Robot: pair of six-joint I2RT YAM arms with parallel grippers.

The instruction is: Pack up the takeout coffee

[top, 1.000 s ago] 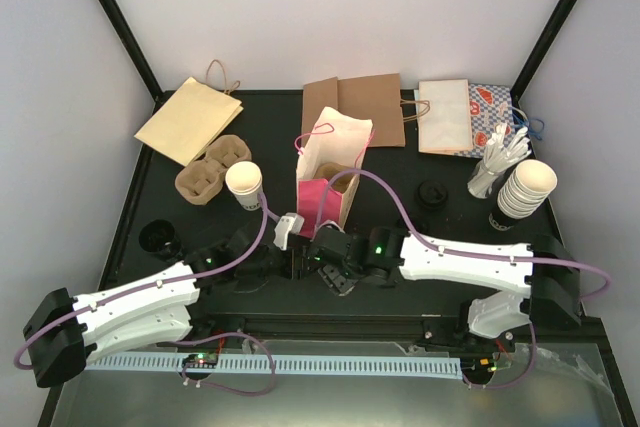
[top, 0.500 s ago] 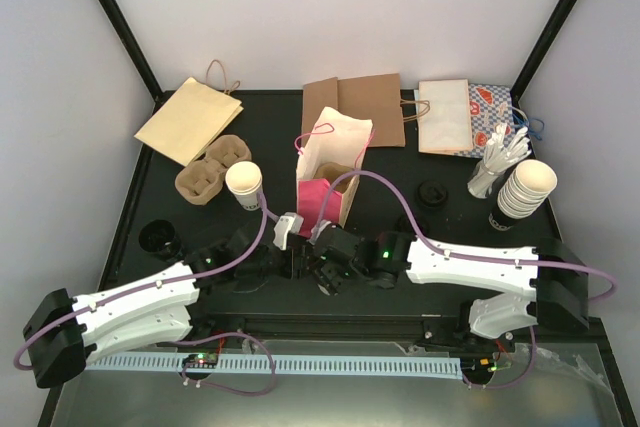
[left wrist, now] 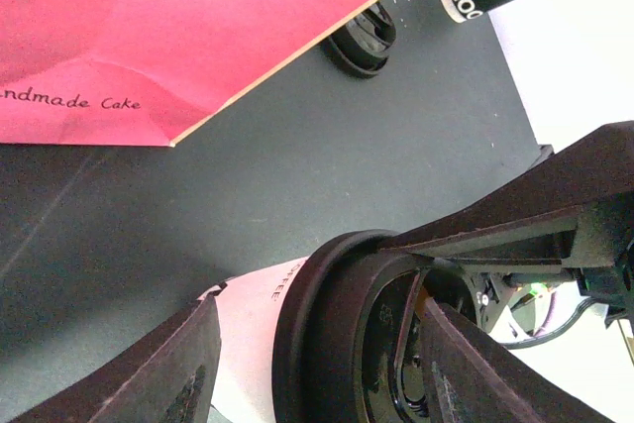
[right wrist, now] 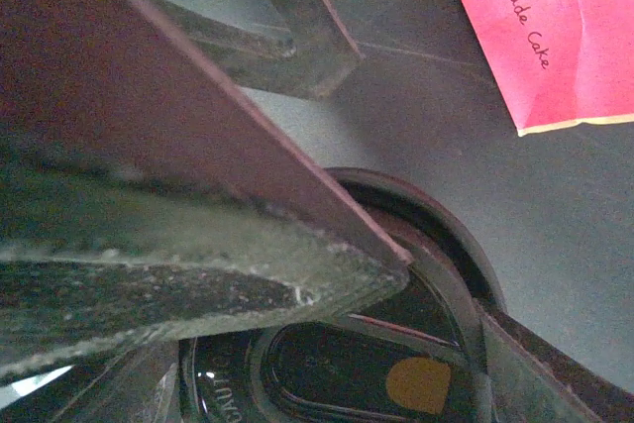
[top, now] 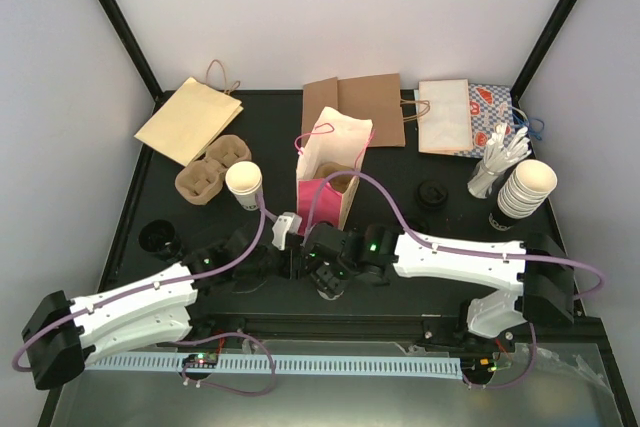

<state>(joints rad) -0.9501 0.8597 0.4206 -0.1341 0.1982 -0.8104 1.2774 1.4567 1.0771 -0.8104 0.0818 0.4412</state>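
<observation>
Cup: small white paper cup (left wrist: 250, 329), smooth-walled with dark print, held upright near the creased pink paper bag (left wrist: 149, 27).
Lid: glossy black round plastic lid (left wrist: 332, 334), capping its mouth.
Left gripper (left wrist: 322, 371): pinching the cup.
Right gripper (top: 327, 283): clamped on the lid's rim.

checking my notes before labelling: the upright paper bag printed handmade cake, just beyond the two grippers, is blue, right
Not blue. The upright paper bag printed Handmade Cake is pink, as the left wrist view shows. The rest of your note holds.

There are 5 paper bags (top: 190, 122), 1 cup carrier (top: 212, 168), 1 cup stack (top: 525, 188), 1 open cup (top: 243, 180), 1 lidded cup (left wrist: 253, 316).
</observation>
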